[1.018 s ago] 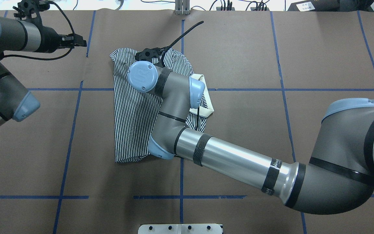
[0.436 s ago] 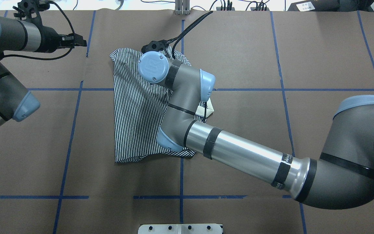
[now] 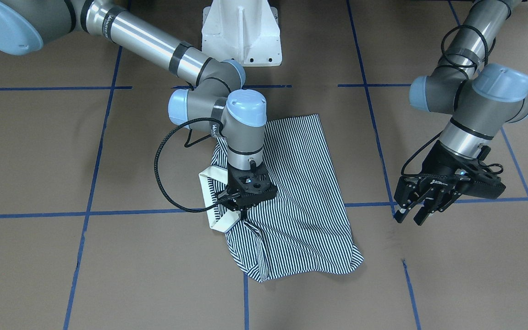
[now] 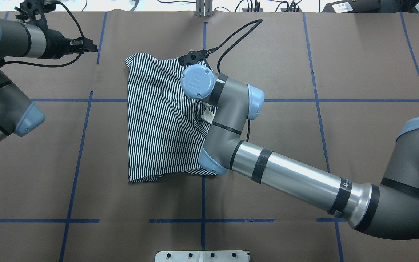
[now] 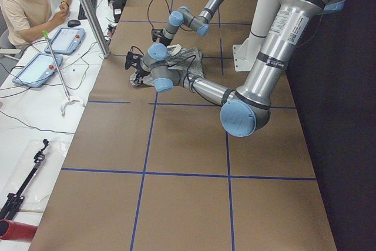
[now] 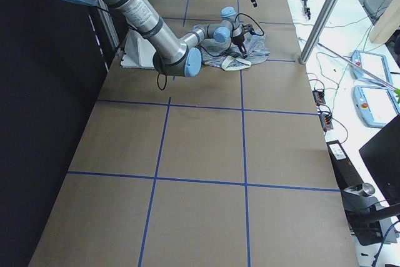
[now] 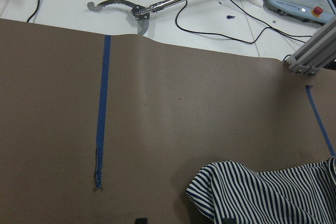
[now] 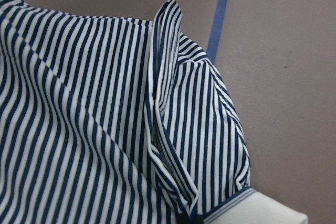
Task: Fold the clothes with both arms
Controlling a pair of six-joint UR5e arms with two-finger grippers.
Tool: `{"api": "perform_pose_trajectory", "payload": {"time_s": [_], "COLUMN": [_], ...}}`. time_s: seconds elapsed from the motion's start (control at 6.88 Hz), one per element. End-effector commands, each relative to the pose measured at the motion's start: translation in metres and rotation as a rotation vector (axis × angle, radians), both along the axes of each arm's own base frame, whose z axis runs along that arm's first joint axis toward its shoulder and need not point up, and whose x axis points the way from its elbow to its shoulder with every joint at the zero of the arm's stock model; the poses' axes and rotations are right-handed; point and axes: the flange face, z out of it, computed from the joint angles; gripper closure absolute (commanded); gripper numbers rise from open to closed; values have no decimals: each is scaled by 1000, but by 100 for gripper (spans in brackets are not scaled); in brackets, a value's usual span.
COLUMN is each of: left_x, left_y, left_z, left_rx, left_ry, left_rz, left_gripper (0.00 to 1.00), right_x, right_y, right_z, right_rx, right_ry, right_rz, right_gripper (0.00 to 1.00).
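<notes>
— Where is the polo shirt [image 3: 300, 192]?

— On the brown-papered table [image 3: 108, 275], near the middle, lying across the blue tape lines [image 3: 85, 213]. It is rumpled, with the cream collar [image 3: 206, 197] at the edge on the robot's right.

— What is the right gripper [image 3: 244, 211] doing?

— It points down at a slant with its fingers pinched together on the striped cloth just beside the collar. The right wrist view shows a ridge of fabric drawn up there.

— And the left gripper [image 3: 412, 215]?

— Its fingers are spread, with nothing between them. It hangs over bare paper, well apart from the shirt.

— Is there any writing?

— A black band [image 3: 108, 20] on the right arm [image 3: 154, 43] carries white capitals, but I cannot read them with certainty. The round blue joint cap [image 4: 197, 80] above the shirt bears a boxed mark that looks like "UR". The left gripper's body has a small white line of print, too small to make out.
</notes>
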Motion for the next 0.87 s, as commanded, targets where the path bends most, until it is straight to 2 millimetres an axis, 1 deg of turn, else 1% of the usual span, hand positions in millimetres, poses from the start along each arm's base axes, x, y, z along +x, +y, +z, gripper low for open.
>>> {"api": "perform_pose_trajectory", "payload": {"time_s": [0.0,0.15,0.29,0.44,0.58,0.73], "left_x": [0,2,2,3,2,3], "left_y": [0,0,0,0,0,0], "left_z": [1,1,2,2,2,3], "left_rx": [-2,-2,-3,-3,-3,-6], "left_ry": [-1,0,-1,-1,-1,-2], "left_rz": [0,1,1,3,1,3], "left_gripper": [43,43,42,42,42,42], "right_x": [15,19,21,20,21,32], "right_y": [-14,-18,-20,-18,-19,-26], "right_z": [7,6,9,17,17,11], "right_rx": [0,1,-2,-5,-4,-2], "right_ry": [1,0,3,10,10,-6], "right_rz": [19,25,30,32,30,36], "right_gripper": [100,100,100,28,0,0]}}
